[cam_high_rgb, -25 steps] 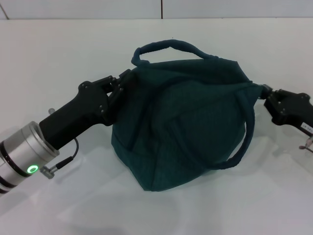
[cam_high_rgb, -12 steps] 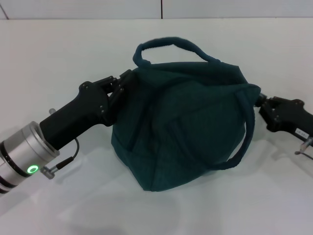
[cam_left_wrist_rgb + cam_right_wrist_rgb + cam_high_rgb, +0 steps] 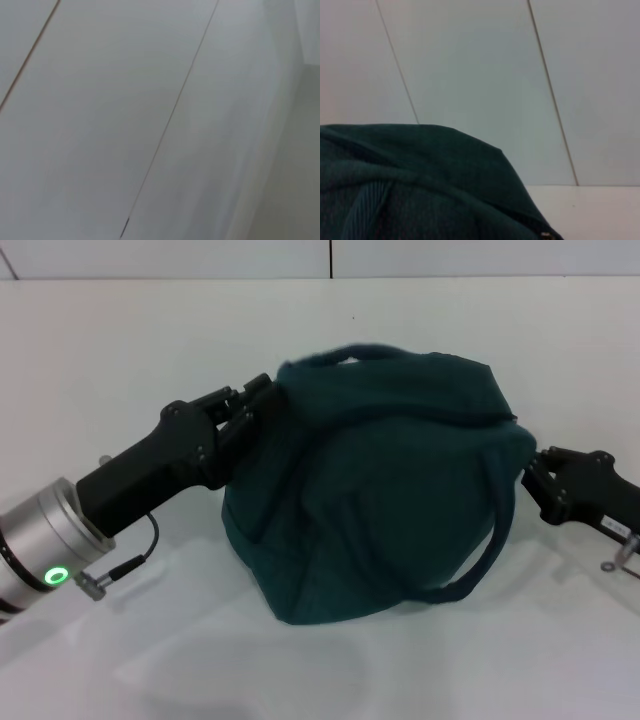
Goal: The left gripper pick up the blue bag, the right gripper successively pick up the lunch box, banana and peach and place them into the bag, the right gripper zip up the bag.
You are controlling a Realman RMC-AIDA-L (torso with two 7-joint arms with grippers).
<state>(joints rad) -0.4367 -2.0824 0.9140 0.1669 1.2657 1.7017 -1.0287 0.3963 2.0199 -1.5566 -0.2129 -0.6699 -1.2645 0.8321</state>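
White desk | blue bag slumped, top handle flattened | left claw pinches bag's edge | right claw closer at zip end, grip unclear | zipping underway

Left arm enters from the near left corner of the table, reaching diagonally toward the table's middle. Silver cylindrical wrist low at the near left edge, green ring light lit. The left gripper is raised above the surface, its fingertips clamped into the fabric of the blue bag.

Right arm comes in from the right edge, roughly level. The right gripper meets the bag's right side; fingertips hidden against the cloth.
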